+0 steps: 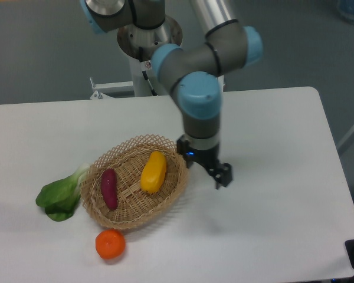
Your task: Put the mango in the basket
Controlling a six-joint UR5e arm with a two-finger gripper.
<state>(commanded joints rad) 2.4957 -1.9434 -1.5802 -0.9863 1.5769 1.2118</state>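
The yellow-orange mango (153, 171) lies inside the light tan wicker basket (168, 203), on its right half. A purple sweet potato (109, 188) lies in the basket's left half. My gripper (216, 173) hangs just right of the basket's rim, well above the table. Nothing is between its fingers. One dark finger (223, 175) shows clearly; the other is partly hidden, so the jaw gap is not plain.
A round orange tangerine (110, 244) sits on the table in front of the basket. A green leafy vegetable (60, 197) lies against the basket's left side. The white table's right edge (336, 165) and the arm's base (148, 35) at the back bound the area.
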